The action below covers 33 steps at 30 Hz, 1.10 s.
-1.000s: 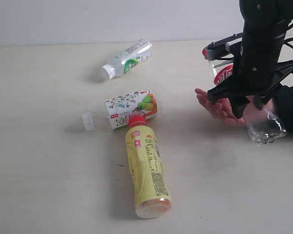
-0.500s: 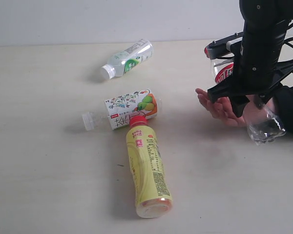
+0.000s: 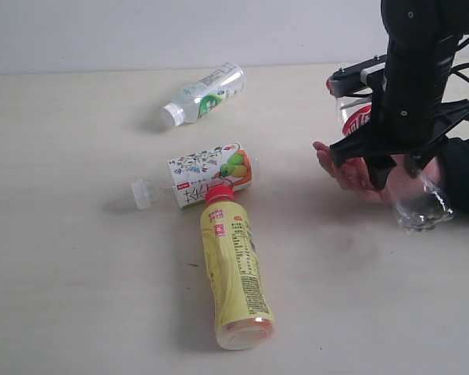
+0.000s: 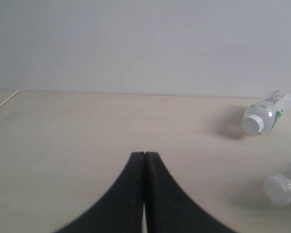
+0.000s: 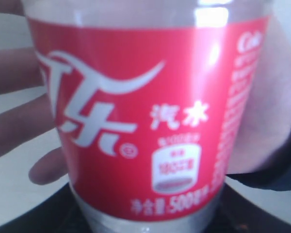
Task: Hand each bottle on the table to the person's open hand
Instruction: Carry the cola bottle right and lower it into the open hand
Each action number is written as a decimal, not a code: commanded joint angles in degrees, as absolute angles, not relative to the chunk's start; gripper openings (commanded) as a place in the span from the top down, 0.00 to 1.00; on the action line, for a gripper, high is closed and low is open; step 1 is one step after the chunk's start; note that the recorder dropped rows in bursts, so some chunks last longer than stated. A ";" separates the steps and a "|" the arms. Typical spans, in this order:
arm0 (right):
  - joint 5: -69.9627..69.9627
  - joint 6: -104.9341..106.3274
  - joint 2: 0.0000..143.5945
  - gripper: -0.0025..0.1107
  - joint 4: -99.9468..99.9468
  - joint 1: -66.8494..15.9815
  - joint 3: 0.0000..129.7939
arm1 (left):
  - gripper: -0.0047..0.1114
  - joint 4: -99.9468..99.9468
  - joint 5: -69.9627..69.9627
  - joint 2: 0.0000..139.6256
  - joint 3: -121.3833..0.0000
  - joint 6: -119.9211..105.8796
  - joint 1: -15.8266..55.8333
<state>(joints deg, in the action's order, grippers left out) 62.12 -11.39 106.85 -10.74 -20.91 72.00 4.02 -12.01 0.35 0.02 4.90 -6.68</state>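
My right gripper (image 3: 397, 160) is shut on the clear red-label cola bottle (image 3: 358, 119), holding it tilted just above the person's open hand (image 3: 344, 170) at the right of the table (image 3: 78, 258). In the right wrist view the cola label (image 5: 145, 111) fills the frame, with the hand's fingers (image 5: 19, 121) behind it. The yellow bottle with a red cap (image 3: 234, 273) lies front centre. Its cap touches the fruit-label bottle (image 3: 211, 176). The small green-white bottle (image 3: 203, 95) lies at the back. My left gripper (image 4: 144, 156) is shut on nothing, well up over bare tabletop.
A pale wall (image 3: 141, 31) runs along the table's far edge. The person's dark sleeve (image 3: 465, 172) enters from the right. The left wrist view shows the green-white bottle (image 4: 266, 112) and the fruit-label bottle's cap (image 4: 280, 188) off to one side.
My right arm with the cola bottle is still in the same place over the hand. The other bottles and the left gripper are as before.
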 commanded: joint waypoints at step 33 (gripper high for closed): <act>60.02 -11.74 109.94 0.27 -12.67 -20.65 72.38 | 0.96 4.17 -11.67 0.00 0.00 4.77 -6.82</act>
<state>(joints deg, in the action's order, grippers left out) 60.72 -11.54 109.88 -12.10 -20.91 72.00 4.02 -12.01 0.35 0.02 4.90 -6.68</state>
